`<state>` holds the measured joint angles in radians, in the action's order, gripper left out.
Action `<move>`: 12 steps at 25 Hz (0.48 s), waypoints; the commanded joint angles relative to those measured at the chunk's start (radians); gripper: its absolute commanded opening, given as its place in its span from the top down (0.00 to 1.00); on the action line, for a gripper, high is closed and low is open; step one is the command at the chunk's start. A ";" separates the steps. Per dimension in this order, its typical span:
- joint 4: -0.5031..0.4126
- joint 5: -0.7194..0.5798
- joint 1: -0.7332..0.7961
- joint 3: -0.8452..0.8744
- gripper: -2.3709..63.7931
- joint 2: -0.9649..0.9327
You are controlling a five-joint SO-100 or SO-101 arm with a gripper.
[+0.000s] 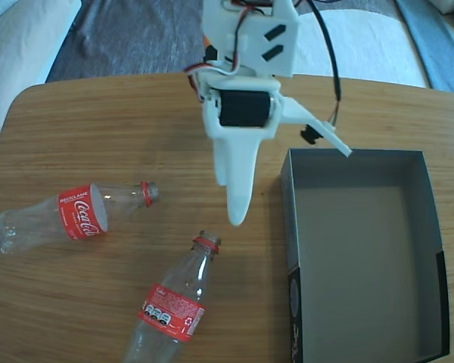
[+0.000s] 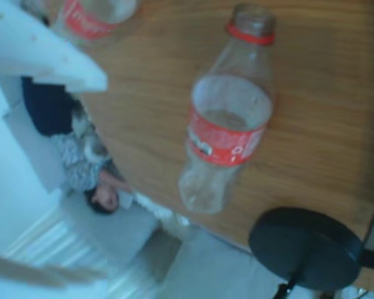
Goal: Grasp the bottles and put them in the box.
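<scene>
Wood table (image 1: 98, 121): Coca-Cola bottle (image 1: 72, 214) w/ "RECICLAME" label, 2nd bottle (image 1: 174, 302), box (image 1: 431, 219), pincer (image 1: 291, 185) apart.

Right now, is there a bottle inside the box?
No. In the fixed view the box shows only its bare grey floor, and both bottles, one and the other, lie on the table outside it.

In the fixed view, the shallow rectangular dark cardboard box (image 1: 363, 257) sits at the right of the wooden table (image 1: 98, 121). Two clear plastic cola bottles lie on their sides left of it: one (image 1: 72, 215) far left, the other (image 1: 174, 302) nearer the box, at the picture's bottom edge.
</scene>
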<state>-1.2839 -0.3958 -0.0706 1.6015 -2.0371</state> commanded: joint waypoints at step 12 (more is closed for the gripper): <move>-0.046 -0.776 -0.130 -0.169 0.33 0.175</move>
<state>-1.3330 -1.1459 -0.2117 1.4926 -1.8623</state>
